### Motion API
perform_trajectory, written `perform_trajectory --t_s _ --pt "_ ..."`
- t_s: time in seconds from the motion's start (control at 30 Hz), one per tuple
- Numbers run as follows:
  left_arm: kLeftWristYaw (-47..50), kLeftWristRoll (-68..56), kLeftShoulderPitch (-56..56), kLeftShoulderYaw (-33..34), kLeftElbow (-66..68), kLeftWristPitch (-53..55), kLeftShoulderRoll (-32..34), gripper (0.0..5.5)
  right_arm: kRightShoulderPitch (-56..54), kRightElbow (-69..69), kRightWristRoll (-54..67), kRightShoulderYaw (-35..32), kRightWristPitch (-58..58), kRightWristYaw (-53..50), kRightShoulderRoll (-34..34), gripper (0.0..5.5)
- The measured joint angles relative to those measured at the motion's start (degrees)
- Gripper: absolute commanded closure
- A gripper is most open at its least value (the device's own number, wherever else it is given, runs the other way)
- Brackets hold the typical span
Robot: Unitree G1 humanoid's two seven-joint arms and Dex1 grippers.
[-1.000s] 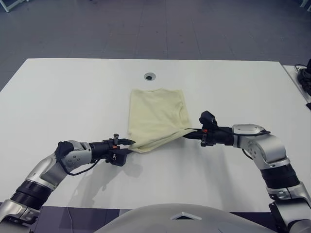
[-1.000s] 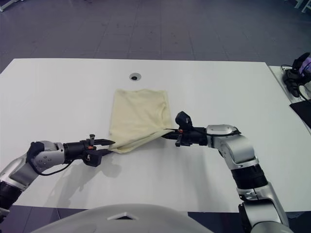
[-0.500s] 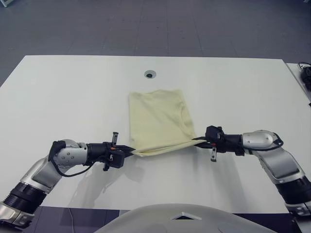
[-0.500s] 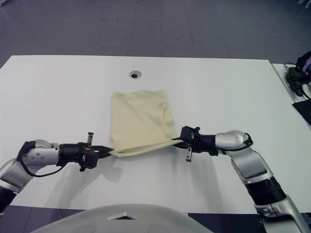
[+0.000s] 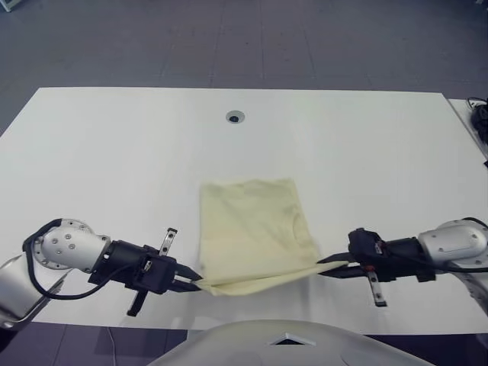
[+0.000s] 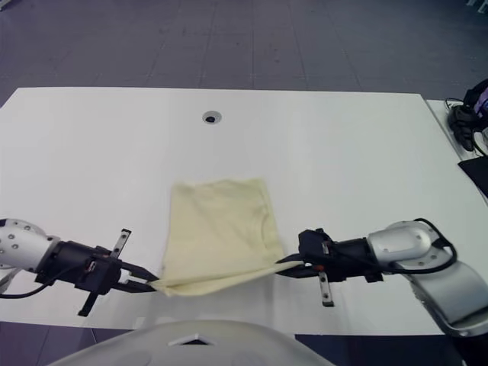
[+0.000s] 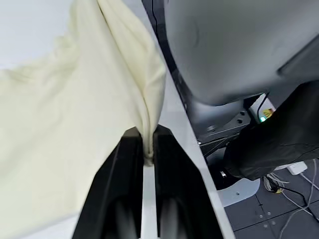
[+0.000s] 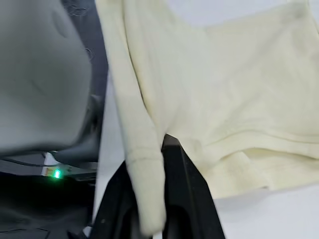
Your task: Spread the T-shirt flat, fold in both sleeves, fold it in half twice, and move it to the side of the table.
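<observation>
Left eye view | pale yellow cotton T-shirt is seen at front edge of white counter | near corners are pinched by left tool, right tool | sleeves judged folded; halvings, side move outstanding.

T-shirt: cropped by frame edges in left wrist view.
left gripper: finger bases were blurred.
right gripper: one fingertip sat behind cloth.
black gear: cropped at frame edge, unidentifiable.
</observation>
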Motion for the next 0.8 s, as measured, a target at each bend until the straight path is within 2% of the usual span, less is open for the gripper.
perform_trajectory --t_s 0.13,0.23,0.3,0.4,0.47,0.53,0.67,0.8 --pt "-4.07 -4.41 3.75 6.47 -2.11 4.10 1.34 5.39 0.46 -3.44 11.52 -6.39 6.52 1.31 -2.49 5.50" --pt "-5.76 -5.19 3.68 8.77 -1.78 6.37 1.46 5.39 -2.18 -3.57 15.85 -6.76 8.88 -0.69 -2.43 5.50" --pt "-6.15 -5.19 -0.51 8.11 0.51 8.20 1.19 5.39 -6.34 -1.52 15.10 -4.90 9.07 -2.31 -2.35 5.50" --pt "-6.15 -3.60 -9.67 3.66 4.69 10.75 -0.89 5.40 -11.33 3.54 10.85 -0.18 8.03 -2.80 -1.71 5.50" --pt "-6.95 1.11 -19.99 -4.43 12.58 12.10 -7.91 5.40 -18.19 12.01 4.65 7.42 5.84 -2.66 1.76 5.50" --pt "-7.83 4.99 -26.75 -9.68 20.12 12.57 -13.38 5.40 -22.92 19.18 -1.15 12.47 2.92 -2.38 4.95 5.50" --pt "-9.84 10.65 -36.49 -14.77 33.70 12.54 -20.28 5.40 -30.30 31.31 -7.99 18.83 -1.26 -0.98 11.34 5.50" --pt "-10.74 14.13 -41.81 -16.46 44.21 10.48 -25.43 5.40 -34.08 40.05 -11.38 20.93 -3.84 0.58 15.73 5.50"
